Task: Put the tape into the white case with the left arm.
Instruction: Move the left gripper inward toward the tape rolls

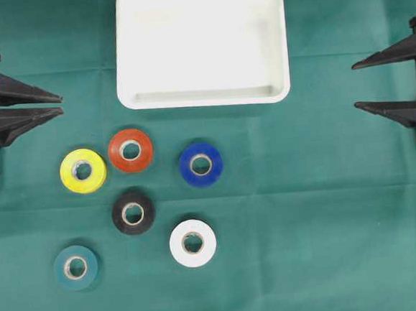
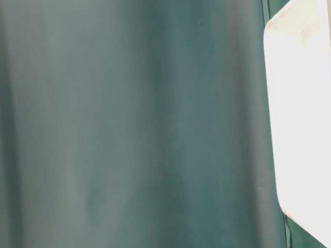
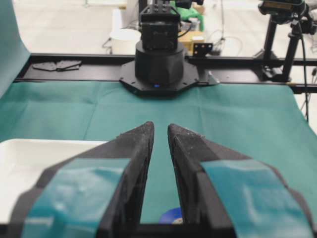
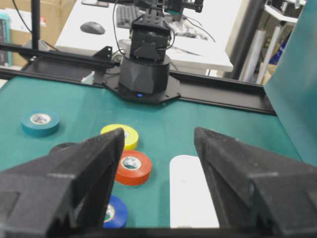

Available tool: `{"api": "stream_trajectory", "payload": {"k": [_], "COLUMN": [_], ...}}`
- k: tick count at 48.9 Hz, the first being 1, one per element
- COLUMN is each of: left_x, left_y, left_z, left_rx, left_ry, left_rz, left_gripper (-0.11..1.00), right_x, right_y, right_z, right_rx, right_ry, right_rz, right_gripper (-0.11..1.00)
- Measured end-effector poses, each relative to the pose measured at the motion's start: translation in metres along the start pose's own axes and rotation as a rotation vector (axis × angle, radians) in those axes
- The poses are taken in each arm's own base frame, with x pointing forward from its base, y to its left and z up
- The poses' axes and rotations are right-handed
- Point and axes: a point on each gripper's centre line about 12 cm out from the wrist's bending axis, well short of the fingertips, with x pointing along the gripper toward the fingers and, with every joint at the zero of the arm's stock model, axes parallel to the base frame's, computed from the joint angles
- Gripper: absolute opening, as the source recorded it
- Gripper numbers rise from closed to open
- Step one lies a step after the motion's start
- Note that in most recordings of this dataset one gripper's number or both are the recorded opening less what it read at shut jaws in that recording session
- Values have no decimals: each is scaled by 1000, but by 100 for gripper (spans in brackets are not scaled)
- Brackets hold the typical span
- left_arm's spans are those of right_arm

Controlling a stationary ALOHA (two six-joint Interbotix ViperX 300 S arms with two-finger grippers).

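Note:
Several tape rolls lie flat on the green cloth: yellow [image 1: 84,170], orange-red [image 1: 130,150], blue [image 1: 201,164], black [image 1: 132,213], white [image 1: 192,242] and teal [image 1: 76,267]. The white case [image 1: 199,48] sits empty at the top centre, above the rolls. My left gripper [image 1: 60,104], marked with teal, hovers at the left edge, shut with only a thin slit and nothing in it [image 3: 159,128]. The blue roll [image 3: 171,216] shows low between its fingers, and the case [image 3: 29,163] lies to its left. My right gripper [image 1: 355,85] is open and empty at the right edge [image 4: 158,134].
In the right wrist view, the yellow [image 4: 130,135], orange-red [image 4: 133,167], blue [image 4: 116,213] and teal [image 4: 40,123] rolls lie ahead, with the case [image 4: 190,193] beside them. Each arm's black base [image 3: 159,54] [image 4: 143,59] stands on a rail at the table's ends. The table-level view shows the case [image 2: 305,116].

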Motion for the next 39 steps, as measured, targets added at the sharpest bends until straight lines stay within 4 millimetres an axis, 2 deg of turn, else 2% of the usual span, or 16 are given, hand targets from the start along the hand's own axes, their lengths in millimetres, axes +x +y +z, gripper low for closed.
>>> {"api": "stream_trajectory", "payload": {"k": [2, 7, 12, 30, 34, 39], "left_x": [0, -2, -2, -2, -3, -3], "left_y": [0, 0, -2, -6, -6, -6], "left_z": [0, -6, -7, -13, -14, -15], "left_rx": [0, -10, -11, -21, -16, -11], "left_ry": [0, 12, 15, 65, 79, 85], "left_rz": [0, 1, -6, -27, -28, -27], "left_gripper": [22, 3, 1, 1, 9, 34], "right_x": [0, -1, -3, -7, -9, -12], "right_y": [0, -1, -2, -2, -2, -2], "right_z": [0, -5, -11, -16, -17, -19], "right_rx": [2, 1, 1, 1, 2, 2], "right_ry": [-2, 12, 25, 28, 28, 26], "right_rz": [0, -6, -11, -11, -11, -11], "right_gripper": [23, 2, -8, -10, -10, -10]}}
